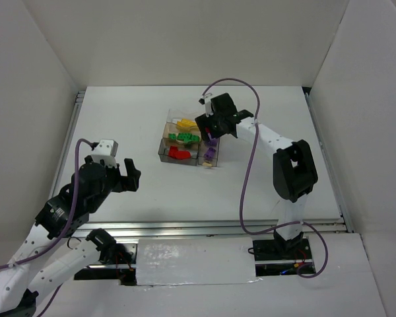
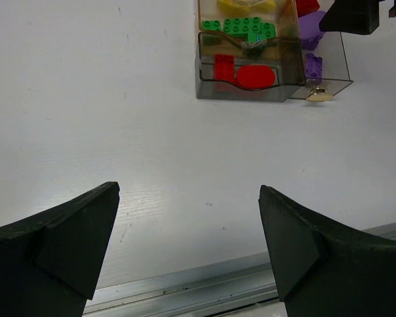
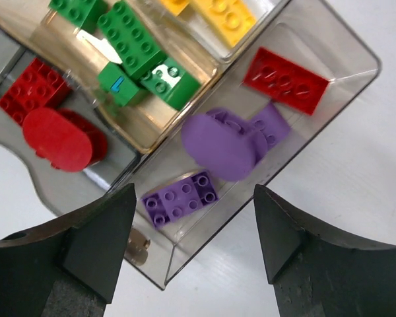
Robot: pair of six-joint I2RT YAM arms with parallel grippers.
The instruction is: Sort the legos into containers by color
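The clear smoky tray (image 1: 164, 150) sits mid-table with legos in it. Red legos (image 3: 49, 122) fill the near compartment, green legos (image 3: 135, 53) the middle one, yellow legos (image 3: 224, 16) the far one. The long side compartment holds purple legos (image 3: 228, 142), a purple plate (image 3: 181, 198) and one red brick (image 3: 285, 80). My right gripper (image 1: 213, 135) hovers open and empty over the side compartment (image 3: 195, 228). My left gripper (image 1: 131, 173) is open and empty, high at the left, far from the tray (image 2: 251, 92).
A small tan round knob is fixed to the side compartment's near end. The metal rail (image 2: 204, 287) runs along the table's near edge. White walls enclose the table.
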